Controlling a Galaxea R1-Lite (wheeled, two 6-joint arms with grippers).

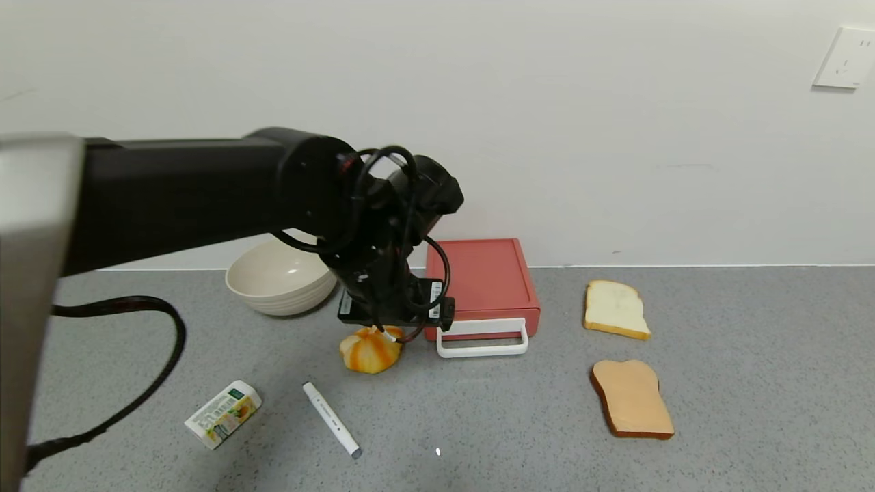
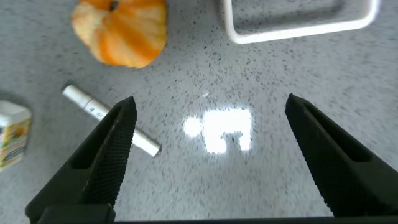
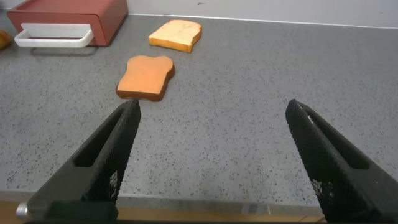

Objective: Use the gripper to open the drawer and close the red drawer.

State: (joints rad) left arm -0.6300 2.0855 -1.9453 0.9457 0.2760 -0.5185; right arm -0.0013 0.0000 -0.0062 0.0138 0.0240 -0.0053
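The salmon-red drawer box [image 1: 482, 277] stands at the back of the grey counter against the wall. Its tray looks pushed in, and its white loop handle [image 1: 482, 338] lies in front of it. The handle also shows in the left wrist view [image 2: 298, 28] and the right wrist view [image 3: 55, 35]. My left arm reaches across, with its wrist [image 1: 395, 301] just left of the handle. My left gripper [image 2: 210, 102] is open and empty above bare counter, a little short of the handle. My right gripper [image 3: 212, 106] is open and empty, raised near the counter's front edge.
A cream bowl [image 1: 281, 277] stands left of the drawer. An orange toy pumpkin [image 1: 370, 350], a white marker [image 1: 331, 419] and a small carton [image 1: 223, 413] lie below my left wrist. White bread [image 1: 615, 309] and a toast slice [image 1: 632, 398] lie to the right.
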